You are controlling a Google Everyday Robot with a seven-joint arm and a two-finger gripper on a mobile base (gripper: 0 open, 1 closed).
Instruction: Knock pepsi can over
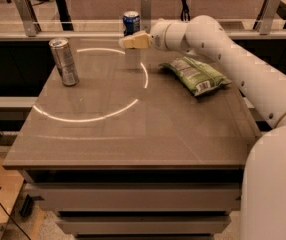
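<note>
The pepsi can (131, 22), dark blue with a silver top, stands upright at the far edge of the table (133, 134). My gripper (128, 41) reaches in from the right on a white arm. Its cream fingertips sit right in front of the can's lower half and hide it. I cannot tell whether they touch the can.
A taller, slim silver can (64, 61) stands upright at the table's left. A green snack bag (195, 74) lies at the right, under my arm. A bright ring of light (90, 86) marks the tabletop. A railing with posts runs behind the table.
</note>
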